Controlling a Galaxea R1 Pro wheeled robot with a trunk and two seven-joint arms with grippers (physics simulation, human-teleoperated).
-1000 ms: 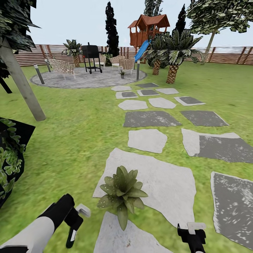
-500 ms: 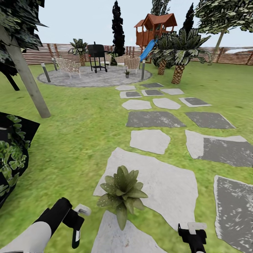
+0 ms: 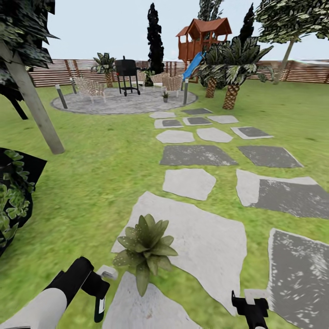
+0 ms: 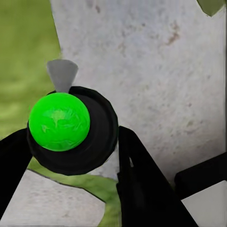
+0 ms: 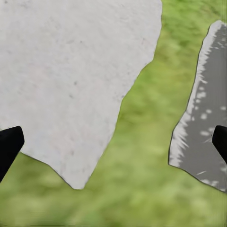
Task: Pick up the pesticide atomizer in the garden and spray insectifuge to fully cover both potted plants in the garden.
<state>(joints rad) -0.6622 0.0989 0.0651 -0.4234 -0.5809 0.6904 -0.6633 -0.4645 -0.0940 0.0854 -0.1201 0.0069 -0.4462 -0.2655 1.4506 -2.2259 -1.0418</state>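
My left gripper is shut on the pesticide atomizer, a round dark bottle with a grey nozzle. In the left wrist view the atomizer is a round black body with a bright green part, held between the black fingers. One potted plant, a low green rosette, stands on a pale stepping stone just right of that gripper. A second potted plant stands far off on the round paved patch. My right gripper hangs open and empty above stone and grass.
Stepping stones lead ahead to the paved patch with chairs, a grill and bollard lamps. A tree trunk leans at the left, with a dark planter below it. Palms stand before the fence.
The whole view has shifted, so the camera has moved; the near plant now sits further left in the picture. Both arms hold the same pose, and the left keeps its grip on the atomizer.
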